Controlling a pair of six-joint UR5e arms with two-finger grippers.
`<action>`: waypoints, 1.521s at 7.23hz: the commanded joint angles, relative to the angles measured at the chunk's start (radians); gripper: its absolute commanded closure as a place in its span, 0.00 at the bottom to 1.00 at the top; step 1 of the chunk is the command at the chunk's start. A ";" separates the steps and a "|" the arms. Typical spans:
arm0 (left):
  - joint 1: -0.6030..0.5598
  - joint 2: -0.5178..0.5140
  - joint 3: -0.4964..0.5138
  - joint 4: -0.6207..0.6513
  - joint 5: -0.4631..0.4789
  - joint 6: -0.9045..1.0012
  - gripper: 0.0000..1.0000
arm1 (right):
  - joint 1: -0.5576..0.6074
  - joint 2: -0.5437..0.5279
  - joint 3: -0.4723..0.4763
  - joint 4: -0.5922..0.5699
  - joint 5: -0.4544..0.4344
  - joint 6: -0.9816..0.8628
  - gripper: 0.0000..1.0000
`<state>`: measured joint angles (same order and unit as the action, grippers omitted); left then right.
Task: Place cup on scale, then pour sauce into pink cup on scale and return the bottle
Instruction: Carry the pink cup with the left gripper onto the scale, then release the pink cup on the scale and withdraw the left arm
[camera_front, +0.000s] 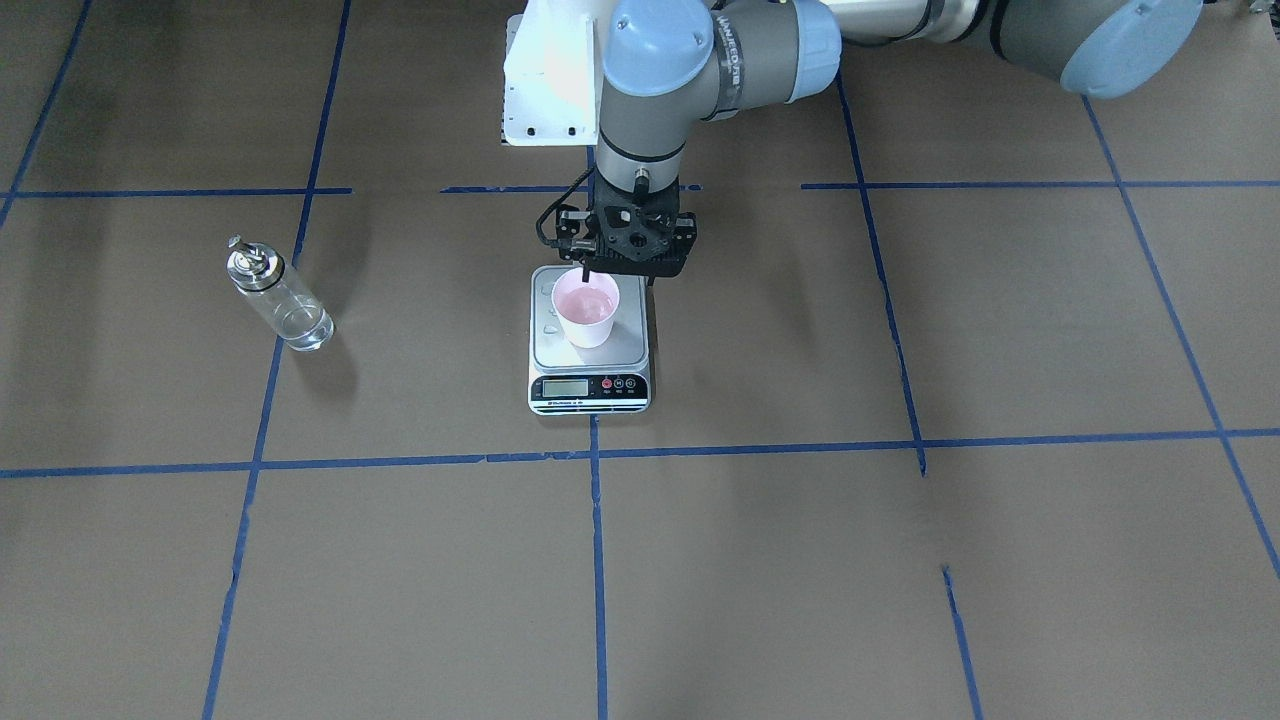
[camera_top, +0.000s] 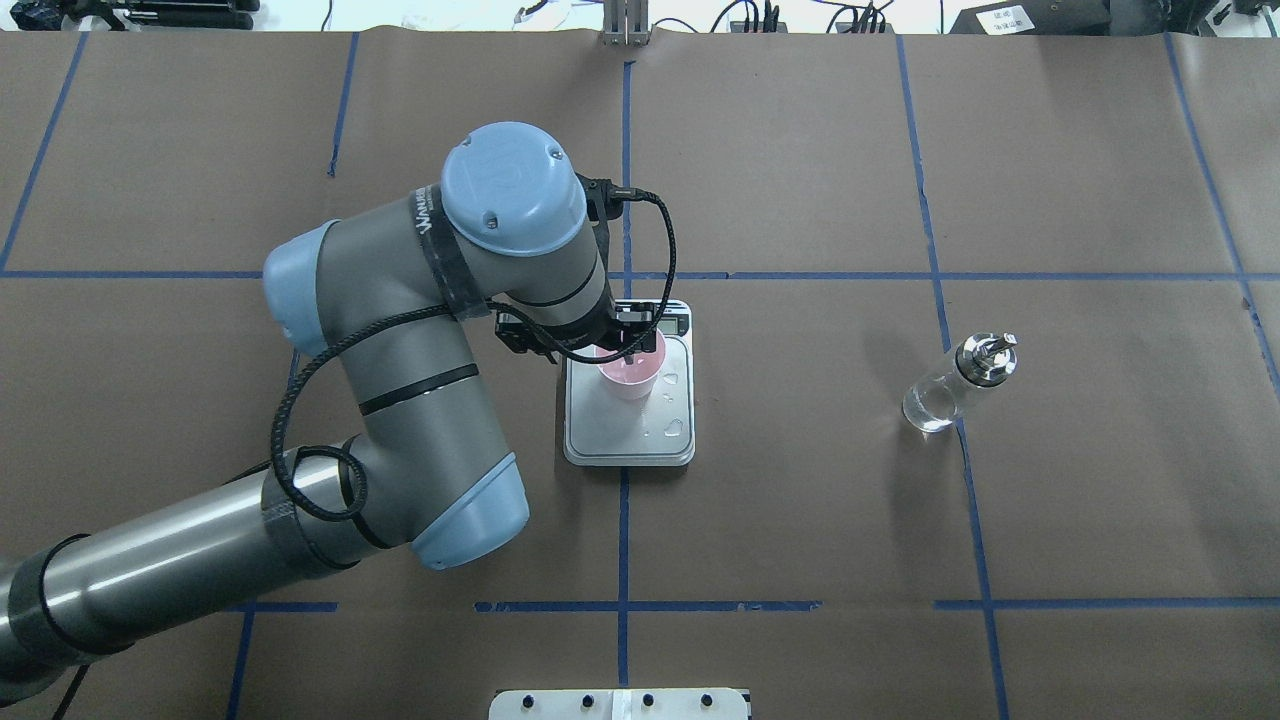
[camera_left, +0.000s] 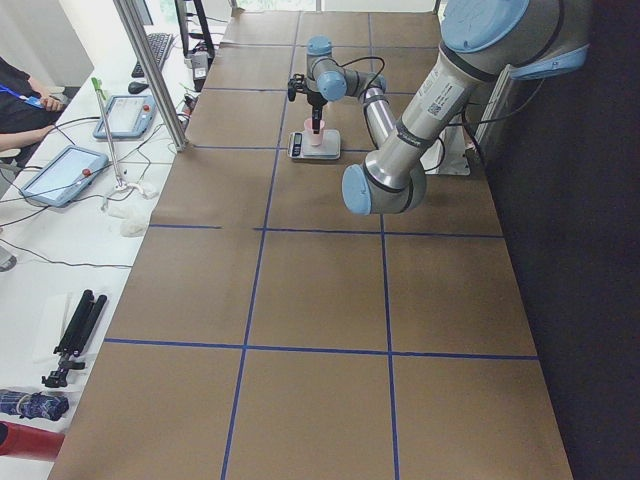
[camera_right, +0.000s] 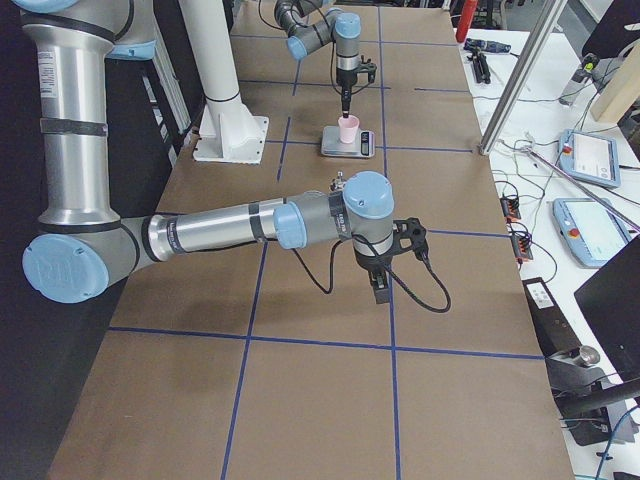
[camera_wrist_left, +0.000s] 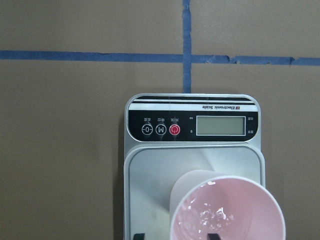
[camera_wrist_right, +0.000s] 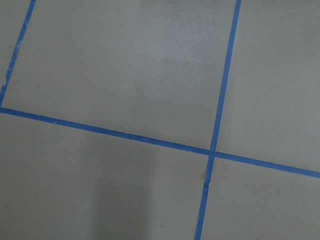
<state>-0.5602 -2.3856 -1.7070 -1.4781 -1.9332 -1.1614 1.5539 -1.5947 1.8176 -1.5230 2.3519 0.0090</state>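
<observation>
The pale pink cup (camera_front: 587, 312) (camera_top: 630, 376) (camera_wrist_left: 227, 210) stands upright on the steel scale (camera_front: 622, 347) (camera_top: 640, 442) (camera_wrist_left: 150, 185), toward its robot-side end. Glints show inside the cup. My left gripper (camera_front: 617, 278) (camera_wrist_left: 176, 235) hangs straight over it, open, with one finger inside the rim and the other outside the wall. The clear glass bottle (camera_front: 278, 300) (camera_top: 950, 390) with its metal spout stands alone on the table, far to the robot's right of the scale. My right gripper (camera_right: 380, 290) hovers over bare paper; whether it is open or shut, I cannot tell.
Brown paper with blue tape lines covers the table. A few droplets lie on the scale platform (camera_top: 675, 426). The white robot base plate (camera_front: 550, 80) sits at the robot's edge. A side desk with tablets (camera_left: 60, 175) and a person's arm (camera_left: 20, 90) lies beyond the table.
</observation>
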 joint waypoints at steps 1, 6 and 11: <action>-0.088 0.101 -0.246 0.167 -0.003 0.175 0.00 | -0.002 -0.002 0.020 0.044 0.020 0.000 0.00; -0.734 0.520 -0.305 0.208 -0.132 1.092 0.00 | -0.058 -0.007 0.110 0.047 0.043 0.162 0.00; -1.113 0.730 0.113 -0.002 -0.266 1.476 0.00 | -0.309 -0.004 0.334 0.098 -0.014 0.590 0.00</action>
<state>-1.6352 -1.6933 -1.6320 -1.4599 -2.1778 0.2732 1.3125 -1.5957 2.0789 -1.4350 2.3690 0.4787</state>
